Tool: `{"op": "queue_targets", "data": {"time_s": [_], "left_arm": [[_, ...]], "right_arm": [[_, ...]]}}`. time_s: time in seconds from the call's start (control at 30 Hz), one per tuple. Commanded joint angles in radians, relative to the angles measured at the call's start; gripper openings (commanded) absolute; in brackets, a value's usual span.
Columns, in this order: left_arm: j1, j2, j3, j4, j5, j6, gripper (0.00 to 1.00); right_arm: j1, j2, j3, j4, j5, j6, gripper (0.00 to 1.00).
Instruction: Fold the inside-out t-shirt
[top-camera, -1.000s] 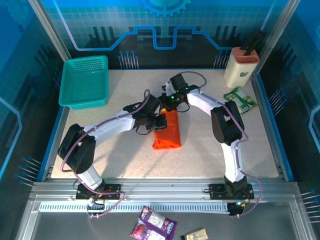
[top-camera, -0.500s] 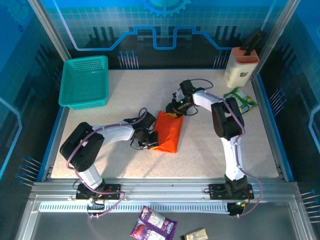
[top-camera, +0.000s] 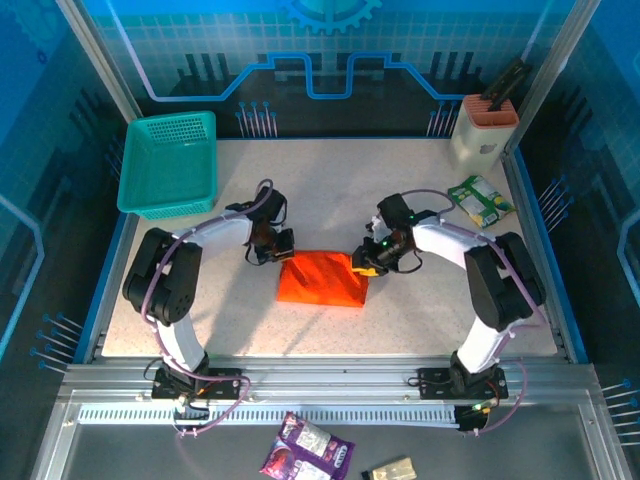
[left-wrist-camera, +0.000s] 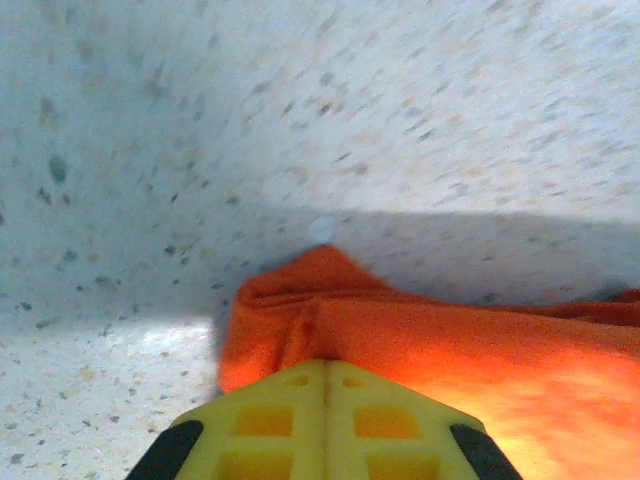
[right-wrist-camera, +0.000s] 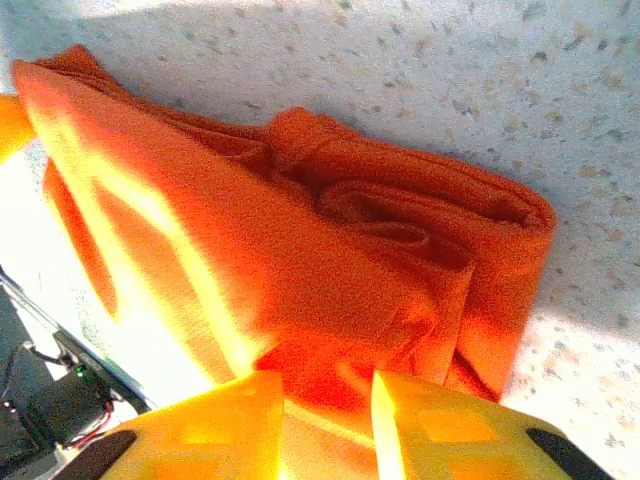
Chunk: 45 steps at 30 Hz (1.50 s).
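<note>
At centre frame in the top view, the inside-out t-shirt (top-camera: 322, 281) lies on the desk (top-camera: 430, 320) as a compact folded rectangle. Left jaws are closed at its upper-left corner; a pinch cannot be confirmed. Right jaws are part open at the thick right-hand edge. Assessed light, limp, liable to slump; best taken at corners or through all layers of a folded edge.

Speckled table (top-camera: 420, 310) carries orange t-shirt (top-camera: 322, 282), teal basket (top-camera: 170, 165), green packet (top-camera: 480, 198).
</note>
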Motion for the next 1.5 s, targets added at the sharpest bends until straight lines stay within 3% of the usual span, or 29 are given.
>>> {"op": "queue_targets", "data": {"time_s": [0.0,0.13,0.23,0.3,0.43,0.53,0.7,0.87,1.07,1.23,1.47], "left_arm": [[-0.019,-0.036,0.061,-0.087,0.01,0.068,0.07],[-0.104,-0.06,0.057,-0.123,0.009,0.031,0.07],[-0.175,-0.058,0.023,-0.1,0.019,-0.015,0.07],[-0.212,-0.038,0.006,-0.081,0.022,-0.037,0.07],[-0.252,0.018,-0.017,-0.048,0.035,-0.067,0.07],[-0.256,0.038,-0.027,-0.045,0.032,-0.069,0.07],[-0.255,0.004,0.01,-0.076,0.017,-0.055,0.07],[-0.262,-0.01,0.106,-0.106,0.03,-0.055,0.08],[-0.305,0.093,0.247,-0.132,0.043,-0.043,0.07],[-0.32,0.215,0.301,-0.165,0.015,-0.021,0.07],[-0.321,0.256,0.289,-0.166,0.016,-0.01,0.07]], "right_arm": [[0.012,-0.042,0.052,0.026,-0.002,-0.002,0.31],[0.069,0.063,0.125,0.072,-0.146,-0.015,0.32],[0.089,0.115,0.155,0.046,-0.108,-0.04,0.32],[0.078,0.145,0.152,0.013,-0.016,-0.048,0.31],[0.047,0.182,0.152,-0.117,0.294,-0.078,0.28],[0.014,0.183,0.137,-0.153,0.383,-0.098,0.27],[-0.005,0.081,0.103,-0.13,0.286,-0.109,0.29],[-0.01,-0.04,0.057,-0.166,0.239,-0.083,0.37],[-0.035,-0.134,-0.077,-0.134,0.175,-0.041,0.48],[-0.052,-0.125,-0.173,-0.025,0.076,-0.019,0.55],[-0.057,-0.077,-0.229,0.056,0.067,-0.006,0.59]]}}
